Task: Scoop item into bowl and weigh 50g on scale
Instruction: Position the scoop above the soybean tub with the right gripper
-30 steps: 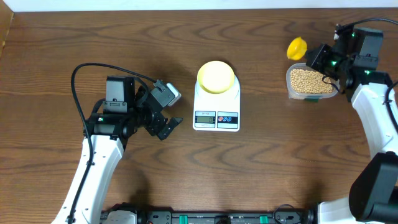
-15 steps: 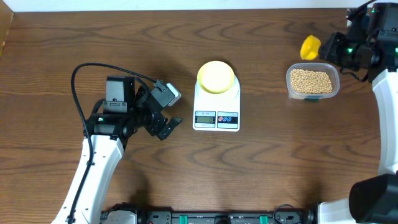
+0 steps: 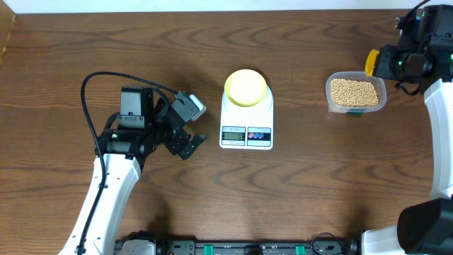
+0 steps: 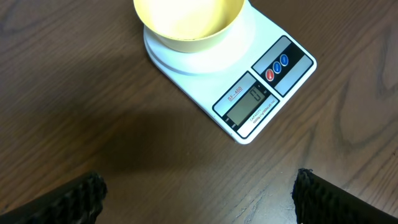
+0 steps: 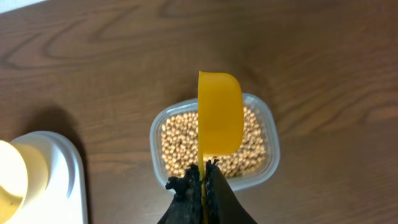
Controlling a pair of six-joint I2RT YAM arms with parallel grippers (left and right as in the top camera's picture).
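Tan beans (image 3: 354, 91) fill a clear tub (image 3: 382, 91) at the right; they also show in the right wrist view (image 5: 177, 146). The pale yellow bowl (image 3: 245, 87) stands on the white scale (image 3: 246, 133), seen in the left wrist view as bowl (image 4: 186, 22) and scale (image 4: 249, 87). My right gripper (image 5: 204, 180) is shut on the handle of a yellow scoop (image 5: 219, 118), held on edge above the tub; overhead the scoop (image 3: 371, 61) pokes out left of the gripper (image 3: 388, 64). My left gripper (image 3: 192, 142) is open and empty, left of the scale.
A black cable (image 3: 92, 81) loops over the left arm. The table's far edge (image 3: 212, 10) meets a white surface at the top. A dark wooden tabletop (image 3: 304, 198) lies in front of the scale.
My right arm has swung from over the tub's left side out to its right, carrying the yellow scoop with it. The left arm has not moved.
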